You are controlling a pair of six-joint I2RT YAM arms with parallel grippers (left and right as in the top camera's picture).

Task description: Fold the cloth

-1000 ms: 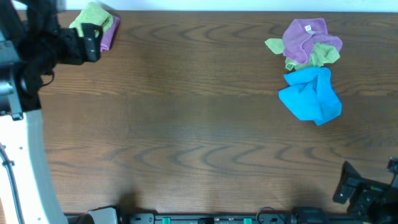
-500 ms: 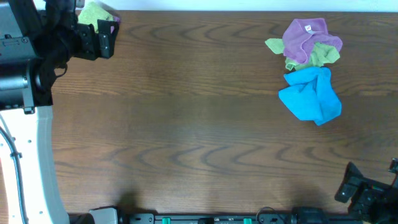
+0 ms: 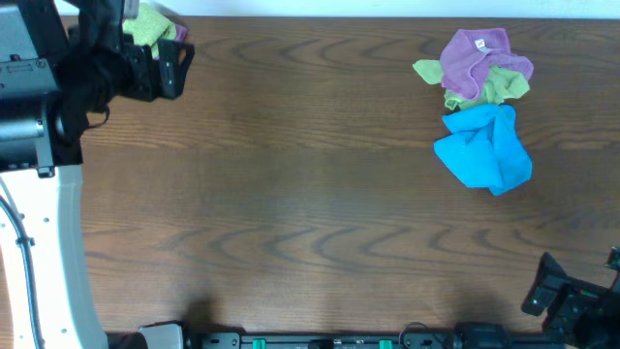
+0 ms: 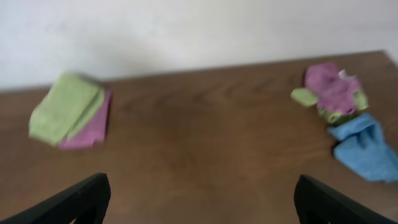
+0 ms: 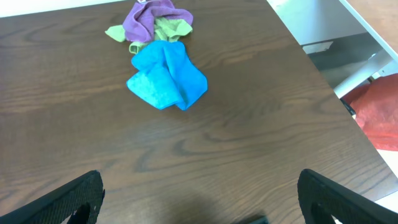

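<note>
The left claw [image 4: 200, 186] gapes empty, apart from the cloth [image 4: 64, 109], which lies folded atop a purple cloth [image 4: 93, 129] at the far left corner, probably stacked as done, though blur hides detail. The right claw [image 5: 199, 180] gapes empty too.

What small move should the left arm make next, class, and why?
Probably draw the left pincer clear of the far corner. The light lime-green terry cloth already lies folded on a folded purple cloth, and the pincer is open, empty and apart from both.
</note>
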